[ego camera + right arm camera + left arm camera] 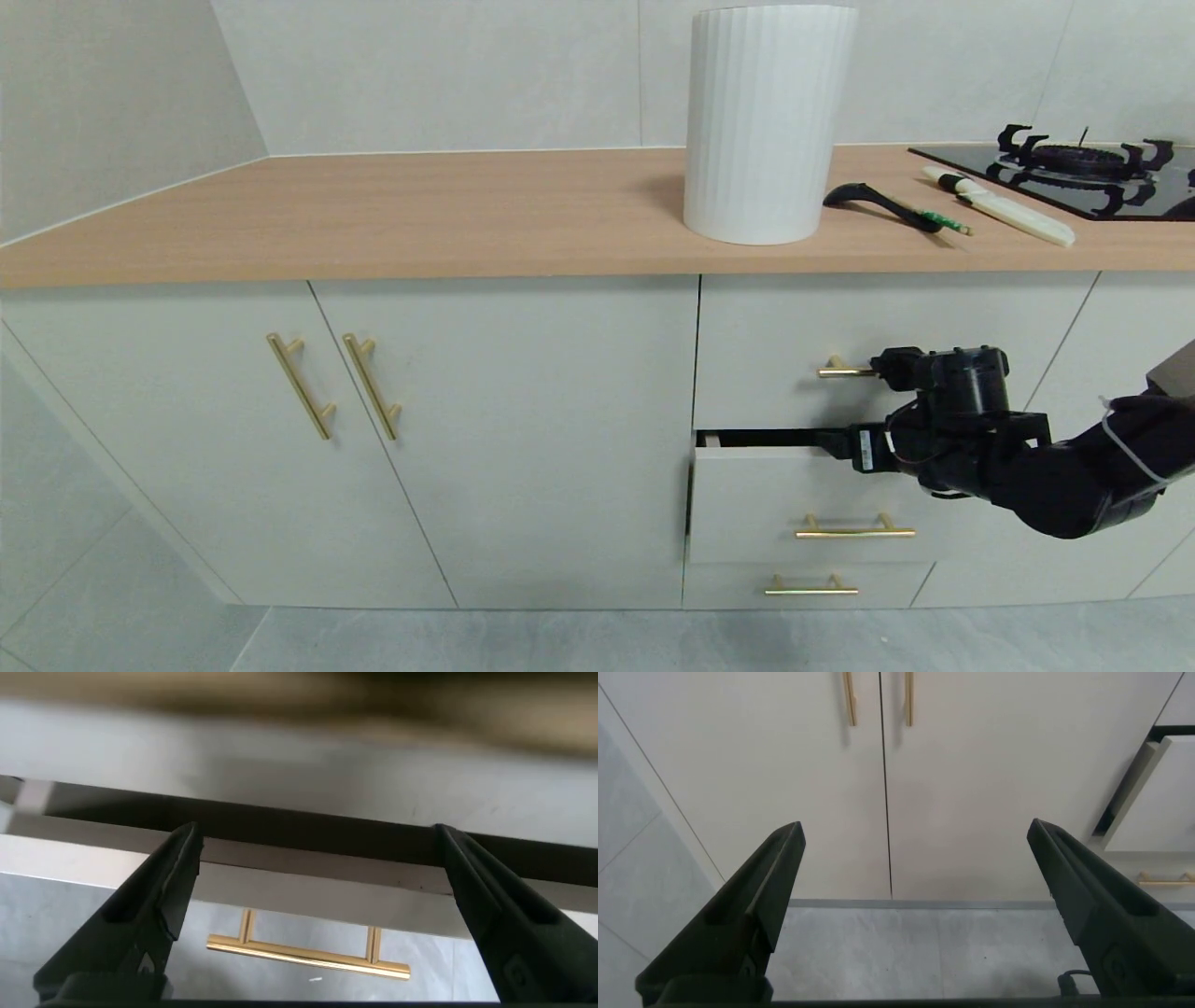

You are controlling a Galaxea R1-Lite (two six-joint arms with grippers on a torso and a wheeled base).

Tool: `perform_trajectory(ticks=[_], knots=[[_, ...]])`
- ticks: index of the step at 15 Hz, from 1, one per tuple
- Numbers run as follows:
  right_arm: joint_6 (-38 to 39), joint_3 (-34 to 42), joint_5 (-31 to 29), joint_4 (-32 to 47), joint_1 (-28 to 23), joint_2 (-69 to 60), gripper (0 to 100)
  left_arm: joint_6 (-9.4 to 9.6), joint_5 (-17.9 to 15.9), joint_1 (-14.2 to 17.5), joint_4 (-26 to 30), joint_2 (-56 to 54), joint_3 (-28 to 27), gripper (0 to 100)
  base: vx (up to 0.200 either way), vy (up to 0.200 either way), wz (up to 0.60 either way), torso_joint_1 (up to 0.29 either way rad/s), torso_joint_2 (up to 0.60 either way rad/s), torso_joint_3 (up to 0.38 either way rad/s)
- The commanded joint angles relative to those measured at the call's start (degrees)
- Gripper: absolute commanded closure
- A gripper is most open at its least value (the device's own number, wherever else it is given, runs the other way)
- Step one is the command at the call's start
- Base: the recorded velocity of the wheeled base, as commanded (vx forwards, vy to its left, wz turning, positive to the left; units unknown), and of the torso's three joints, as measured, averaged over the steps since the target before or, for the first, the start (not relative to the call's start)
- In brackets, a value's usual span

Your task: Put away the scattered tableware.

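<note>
R gripper point(864, 403): fingers apart, side by side at the top edge of the part-open drawer point(775, 495), which has a flat matte front and a brass bar handle point(854, 532). L gripper point(915, 835): fingers apart, facing smooth cabinet doors point(971, 803). Tableware lies on the wood-grain countertop point(420, 215). The curved black ladle point(864, 198) is at 3 o'clock of the ribbed white canister point(766, 121). The long cream utensil point(1004, 207) is at 3 o'clock of the ladle.

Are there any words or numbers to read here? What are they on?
None can be read.
White label on the right gripper: print too small to read.
</note>
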Motion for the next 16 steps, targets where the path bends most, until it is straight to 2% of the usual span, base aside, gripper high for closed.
perform_trajectory(ticks=[1, 11, 16], knots=[[0.0, 0.0, 0.0, -0.1, 0.0, 0.8, 0, 0.01, 0.0, 0.0, 0.0, 0.0, 0.0, 0, 0.000, 0.000, 0.00, 0.000, 0.00, 0.000], [-0.6, 1.7, 0.0, 0.6, 0.3, -0.1, 0, 0.01, 0.0, 0.0, 0.0, 0.0, 0.0, 0, 0.000, 0.000, 0.00, 0.000, 0.00, 0.000], [-0.7, 1.7, 0.1, 5.3, 0.3, -2.3, 0, 0.01, 0.0, 0.0, 0.0, 0.0, 0.0, 0, 0.000, 0.000, 0.00, 0.000, 0.00, 0.000]])
